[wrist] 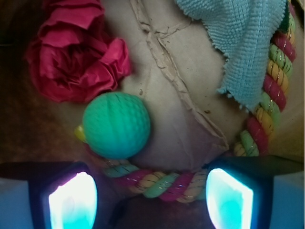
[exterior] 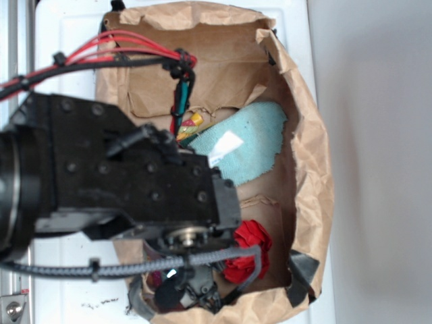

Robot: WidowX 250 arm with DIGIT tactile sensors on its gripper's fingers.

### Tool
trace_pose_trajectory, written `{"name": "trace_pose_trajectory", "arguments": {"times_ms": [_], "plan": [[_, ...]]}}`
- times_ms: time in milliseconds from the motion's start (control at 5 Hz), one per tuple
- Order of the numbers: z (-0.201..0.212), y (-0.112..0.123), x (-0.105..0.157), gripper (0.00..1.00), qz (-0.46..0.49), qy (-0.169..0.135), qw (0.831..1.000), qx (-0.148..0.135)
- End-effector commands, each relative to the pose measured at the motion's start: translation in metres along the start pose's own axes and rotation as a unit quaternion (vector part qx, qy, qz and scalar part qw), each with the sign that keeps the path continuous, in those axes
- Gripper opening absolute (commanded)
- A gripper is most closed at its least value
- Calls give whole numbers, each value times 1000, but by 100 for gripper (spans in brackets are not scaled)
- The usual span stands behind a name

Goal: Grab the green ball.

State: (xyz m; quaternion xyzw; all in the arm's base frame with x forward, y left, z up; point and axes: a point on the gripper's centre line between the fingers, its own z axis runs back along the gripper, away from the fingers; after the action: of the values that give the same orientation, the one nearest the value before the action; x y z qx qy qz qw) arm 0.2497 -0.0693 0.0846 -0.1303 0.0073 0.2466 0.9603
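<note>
The green ball [wrist: 116, 125] lies on the brown paper floor, left of centre in the wrist view, its ridged surface showing. It sits just ahead of my left finger pad, touching a coloured rope on its near side. My gripper [wrist: 150, 200] is open, with two glowing pads [wrist: 72, 200] at the bottom corners and only rope between them. In the exterior view the arm hides the ball; the gripper [exterior: 181, 287] hangs low inside the paper bag.
A red fabric flower [wrist: 71, 52] [exterior: 248, 251] lies just beyond the ball. A pale teal cloth [wrist: 248, 43] [exterior: 246, 142] covers the upper right. A twisted multicoloured rope [wrist: 162, 183] curves along the bottom and right. The brown paper bag walls [exterior: 314, 169] enclose everything.
</note>
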Motion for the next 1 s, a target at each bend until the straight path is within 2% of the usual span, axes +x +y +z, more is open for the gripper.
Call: {"name": "trace_pose_trajectory", "arguments": {"times_ms": [0, 200, 600, 800], "plan": [[-9, -24, 3, 100, -5, -12, 1000, -3], [-13, -28, 2, 100, -5, -18, 1000, -6], [-39, -21, 8, 100, -9, -24, 1000, 18], [-41, -23, 12, 100, -13, -35, 999, 17]]}}
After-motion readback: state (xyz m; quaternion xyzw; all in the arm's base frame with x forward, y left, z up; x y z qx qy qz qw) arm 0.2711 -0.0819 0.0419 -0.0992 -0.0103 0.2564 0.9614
